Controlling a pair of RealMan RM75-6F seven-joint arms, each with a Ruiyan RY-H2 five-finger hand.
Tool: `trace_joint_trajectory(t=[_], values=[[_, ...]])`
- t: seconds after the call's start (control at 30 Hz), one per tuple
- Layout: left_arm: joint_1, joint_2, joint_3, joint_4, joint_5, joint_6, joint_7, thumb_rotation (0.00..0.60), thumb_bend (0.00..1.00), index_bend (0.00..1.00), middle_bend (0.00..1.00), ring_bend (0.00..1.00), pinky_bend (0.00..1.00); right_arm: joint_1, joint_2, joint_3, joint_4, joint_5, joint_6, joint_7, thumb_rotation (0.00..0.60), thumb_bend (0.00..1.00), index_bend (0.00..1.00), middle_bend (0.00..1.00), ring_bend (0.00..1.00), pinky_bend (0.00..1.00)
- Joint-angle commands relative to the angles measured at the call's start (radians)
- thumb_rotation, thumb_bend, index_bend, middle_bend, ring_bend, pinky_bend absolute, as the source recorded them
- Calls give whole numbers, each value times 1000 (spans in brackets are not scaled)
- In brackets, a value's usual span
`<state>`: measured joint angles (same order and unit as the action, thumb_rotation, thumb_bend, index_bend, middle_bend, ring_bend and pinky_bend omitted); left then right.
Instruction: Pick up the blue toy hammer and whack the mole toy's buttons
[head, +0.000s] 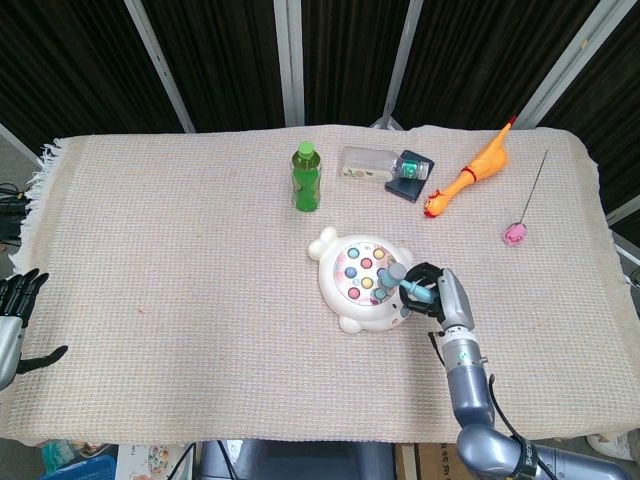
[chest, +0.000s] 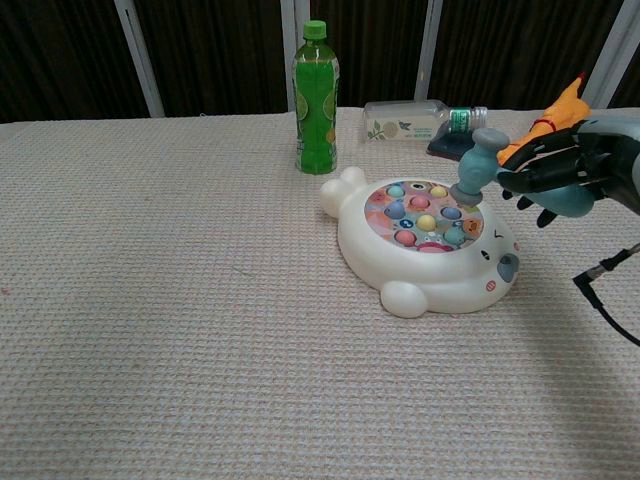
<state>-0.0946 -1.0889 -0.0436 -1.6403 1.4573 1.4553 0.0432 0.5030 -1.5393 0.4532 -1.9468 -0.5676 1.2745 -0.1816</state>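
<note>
**Occluded and Cropped Elements**

The handle of the blue toy hammer (chest: 478, 163) was partly hidden inside the fingers of the right hand (chest: 566, 178); the head and the thick end of the handle showed. In the chest view, the right hand was cut off by the right edge at the wrist. The left hand (head: 12, 313) was cropped by the left edge in the head view. Contact between the hammer head and the mole toy (chest: 425, 245) could not be determined. The label text on the lying clear bottle (chest: 410, 119) was too small to read.
</note>
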Motion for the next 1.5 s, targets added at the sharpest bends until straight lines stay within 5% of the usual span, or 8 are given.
trace_joint_trajectory(t=[0.03, 0.53, 1.5], values=[[0, 1, 0, 0, -1, -1, -2, 600, 0, 0, 0, 0, 0, 11, -12, -4, 8, 16, 12, -15, 600, 533, 882, 546, 472, 542], [0, 1, -1, 0, 0, 1, -4, 600, 0, 0, 0, 0, 0, 24, -67, -59, 31, 8, 36, -41, 600, 534, 883, 546, 472, 542], [1, 3, -1, -1, 4, 4, -8, 600, 0, 0, 0, 0, 0, 23, -77, -61, 73, 39, 34, -66, 600, 534, 882, 546, 472, 542]])
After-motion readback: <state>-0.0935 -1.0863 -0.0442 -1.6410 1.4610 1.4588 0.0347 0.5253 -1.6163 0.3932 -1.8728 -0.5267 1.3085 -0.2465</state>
